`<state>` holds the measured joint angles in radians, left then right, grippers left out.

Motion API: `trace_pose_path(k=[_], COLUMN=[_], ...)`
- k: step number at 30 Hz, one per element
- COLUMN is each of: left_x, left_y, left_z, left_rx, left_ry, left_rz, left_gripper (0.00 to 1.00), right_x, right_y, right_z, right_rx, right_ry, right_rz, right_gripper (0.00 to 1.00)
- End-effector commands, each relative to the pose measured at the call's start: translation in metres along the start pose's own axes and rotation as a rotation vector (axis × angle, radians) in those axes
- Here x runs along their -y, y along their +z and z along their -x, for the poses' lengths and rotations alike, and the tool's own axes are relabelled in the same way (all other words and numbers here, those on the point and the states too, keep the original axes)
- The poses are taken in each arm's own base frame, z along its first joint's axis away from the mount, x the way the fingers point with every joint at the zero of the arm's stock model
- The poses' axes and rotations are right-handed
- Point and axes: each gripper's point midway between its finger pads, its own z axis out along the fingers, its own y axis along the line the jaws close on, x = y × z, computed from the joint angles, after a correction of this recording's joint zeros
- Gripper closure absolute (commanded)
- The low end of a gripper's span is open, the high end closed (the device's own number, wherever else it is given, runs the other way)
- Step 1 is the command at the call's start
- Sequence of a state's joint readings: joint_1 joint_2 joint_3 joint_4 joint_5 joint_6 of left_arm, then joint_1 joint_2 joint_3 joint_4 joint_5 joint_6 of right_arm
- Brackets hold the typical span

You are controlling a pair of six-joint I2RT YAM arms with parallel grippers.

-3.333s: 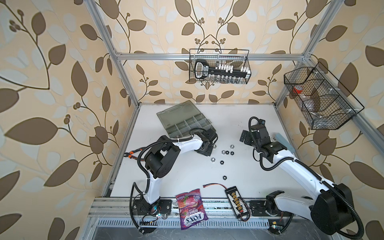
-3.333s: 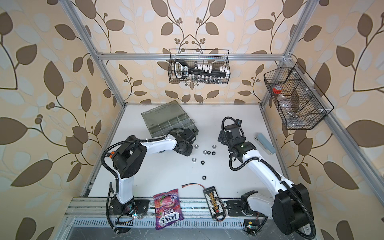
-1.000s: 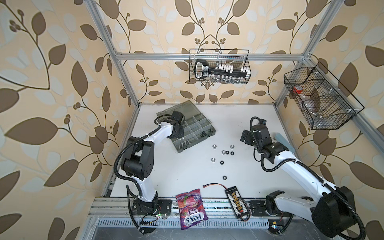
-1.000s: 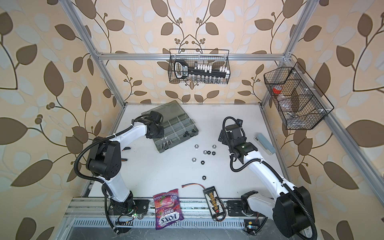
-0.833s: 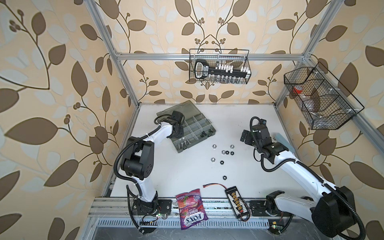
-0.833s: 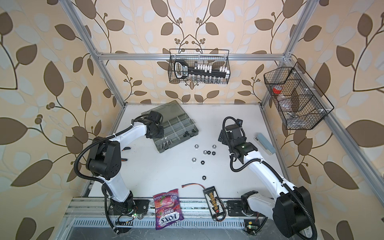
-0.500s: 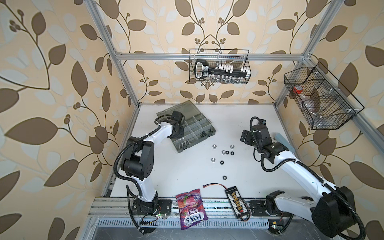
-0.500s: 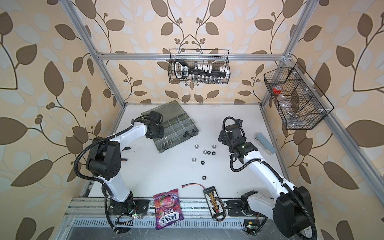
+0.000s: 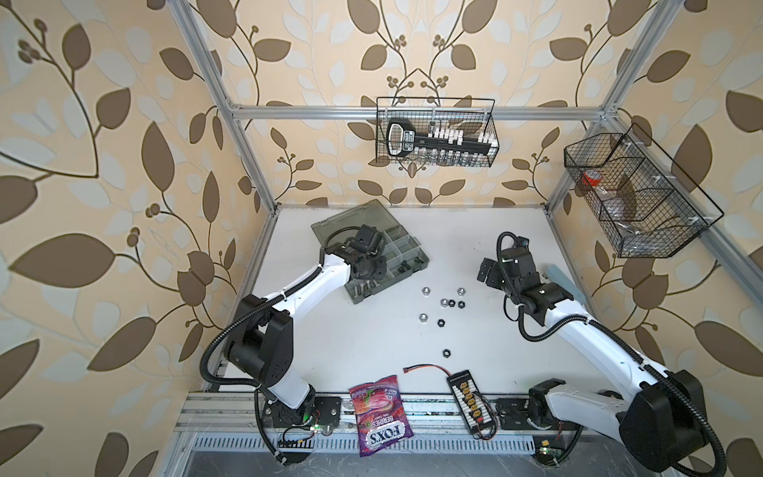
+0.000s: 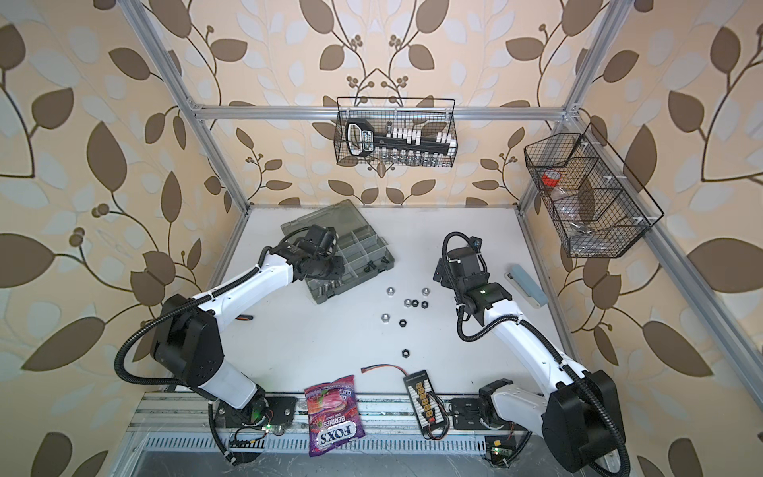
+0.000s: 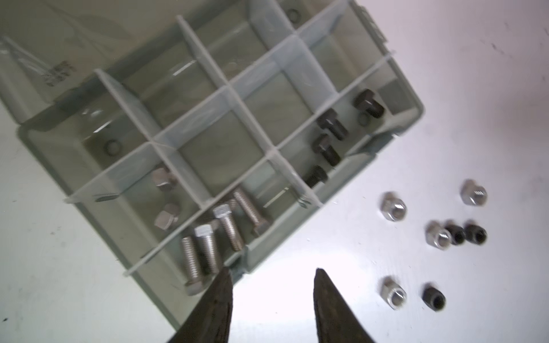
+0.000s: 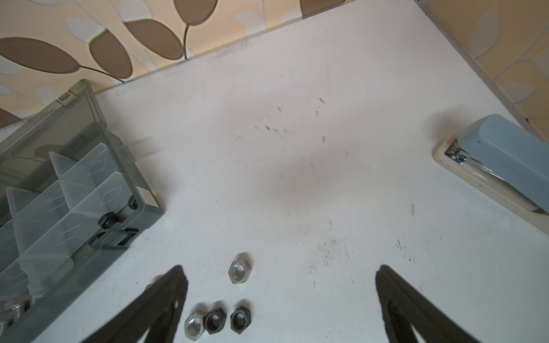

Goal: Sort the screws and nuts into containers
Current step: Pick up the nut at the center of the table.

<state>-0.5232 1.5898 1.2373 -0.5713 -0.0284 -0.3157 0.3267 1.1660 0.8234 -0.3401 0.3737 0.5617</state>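
While my left gripper [image 11: 272, 271] hangs at the edge of the translucent grey-green organizer case [image 12: 150, 212], its dark tapered fingers stand apart with nothing between them. Threaded silver screws [image 11: 228, 228] lie in one outer compartment walled by pale dividers. Matt black screws [image 11: 329, 127] lie in the corner one. Hexagonal nuts [image 9: 444, 302], some shiny and some black, sit loose on the white table [image 9: 371, 351] beside the case. My right gripper [image 12: 280, 268] hovers to the right of them, fingers spread wide, holding nothing.
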Motion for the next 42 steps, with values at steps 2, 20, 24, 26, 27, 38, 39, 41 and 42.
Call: trace_pose_path(k=[2,20,24,26,27,38,39,41,42], left_x=[0.043,0.135,0.135,0.134,0.133,0.128,0.127,0.126,0.126], left_y=[0.002,0.072,0.076,0.079,0.080,0.093,0.093,0.093,0.091], left_z=[-0.027,-0.115,-0.120,-0.121,-0.121,-0.125,-0.126,-0.127,-0.127], left_rx=[-0.060,-0.307,-0.322,-0.324,-0.323,-0.344,-0.345,-0.350,-0.351], left_ry=[0.075,0.283,0.287,0.284,0.285,0.280,0.281,0.279,0.279], left_rz=[-0.077,-0.148,-0.142,-0.132,-0.126,-0.086,-0.082,-0.080,-0.080], left_gripper=[0.53,0.50,0.51,0.52,0.52,0.58,0.59,0.60,0.60], right_x=[0.006,0.011,0.012,0.011,0.011,0.012,0.012,0.011,0.011], right_y=[0.002,0.004,0.005,0.006,0.006,0.005,0.005,0.005,0.005], right_z=[-0.006,-0.009,-0.009,-0.010,-0.009,-0.009,-0.009,-0.009,-0.009], right_rx=[-0.012,-0.015,-0.018,-0.021,-0.019,-0.017,-0.017,-0.017,-0.017], right_ry=[0.012,0.006,0.008,0.007,0.008,0.009,0.009,0.008,0.009], right_rz=[-0.024,-0.047,-0.051,-0.051,-0.050,-0.052,-0.053,-0.051,-0.052], right_gripper=[0.00,0.01,0.00,0.00,0.00,0.00,0.00,0.00,0.00])
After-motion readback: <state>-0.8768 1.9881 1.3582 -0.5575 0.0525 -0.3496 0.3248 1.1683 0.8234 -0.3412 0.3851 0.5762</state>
